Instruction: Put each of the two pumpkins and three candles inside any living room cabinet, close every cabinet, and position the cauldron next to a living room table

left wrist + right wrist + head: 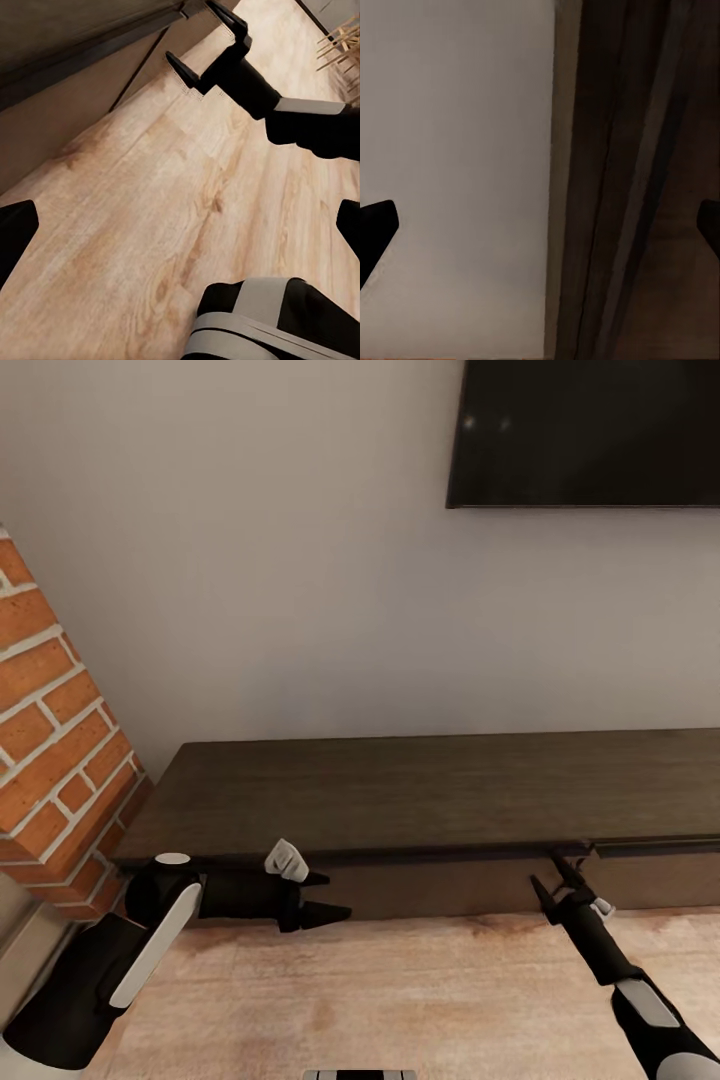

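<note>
The long, low dark brown cabinet (400,790) stands against the wall, with nothing on its top. Its fronts (67,112) look flush, though I cannot tell at the seam near my right hand. My right gripper (553,876) is open, its fingers pointing up at the cabinet's top front edge (607,187); it also appears in the left wrist view (204,46). My left gripper (325,895) is open and empty, low in front of the cabinet's left part, pointing right along the floor. The pumpkins, candles and cauldron are out of view.
A red brick column (55,730) juts out at the cabinet's left end. A dark TV screen (585,430) hangs on the pale wall above right. Pale wood floor (400,990) runs before the cabinet. A wooden slatted object (341,41) is across the floor.
</note>
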